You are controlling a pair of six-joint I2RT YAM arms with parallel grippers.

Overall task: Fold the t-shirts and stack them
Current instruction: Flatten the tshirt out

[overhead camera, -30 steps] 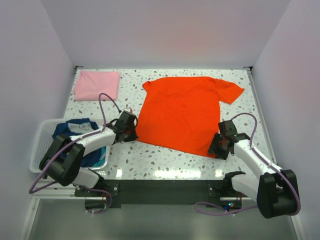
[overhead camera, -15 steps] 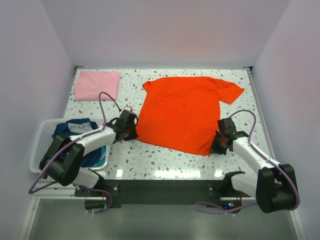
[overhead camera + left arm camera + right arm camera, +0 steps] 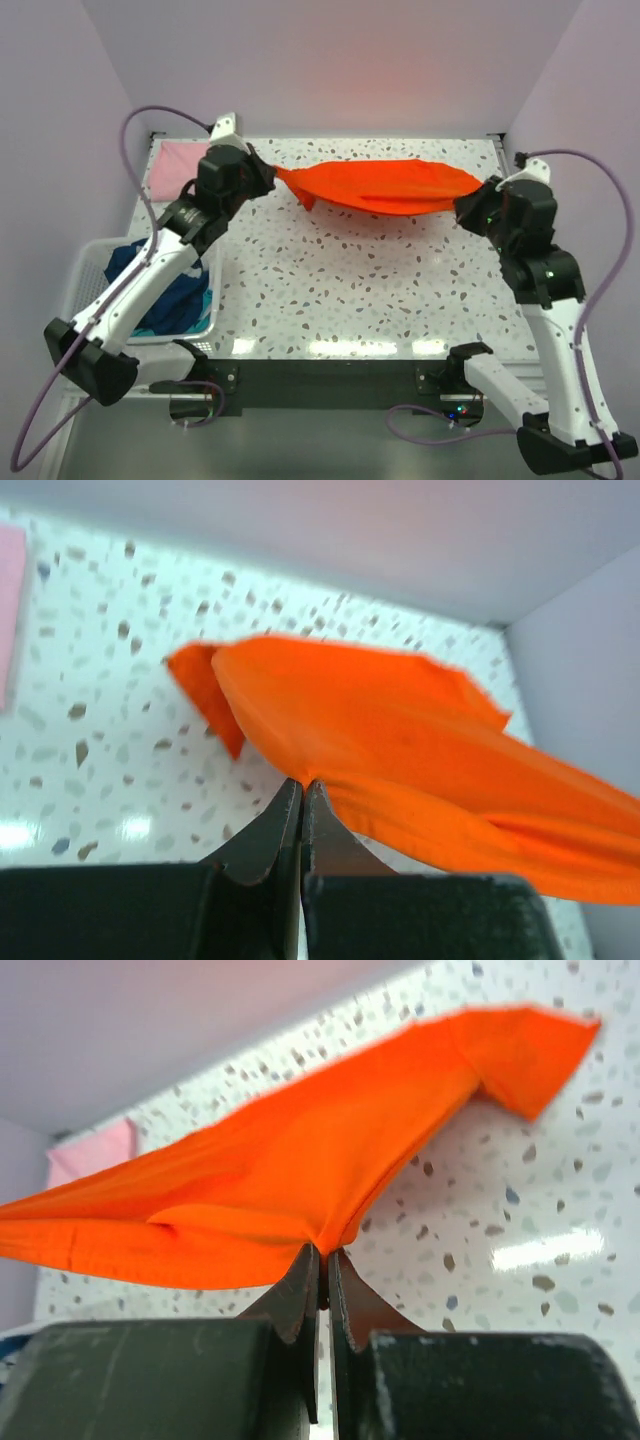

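Cloth fills the white slatted basket (image 3: 88,262) at the near left of the table (image 3: 350,290): dark blue and teal t-shirts (image 3: 185,290) bundled together. My left arm crosses above them, so I cannot count them. The table top is pale and speckled, boxed in by plain lilac walls at the back and both sides.

Over its far half the orange-red t-shirt (image 3: 385,187) hangs stretched between my two grippers and sags in the middle. Whether its lowest fold touches the surface I cannot tell. My left gripper (image 3: 302,785) is clamped on the shirt's left end, fingers pressed together on the cloth. My right gripper (image 3: 322,1255) pinches the right end just as tightly.

The pale pink t-shirt (image 3: 170,165) lies flat in the far left corner, partly hidden behind my left wrist.
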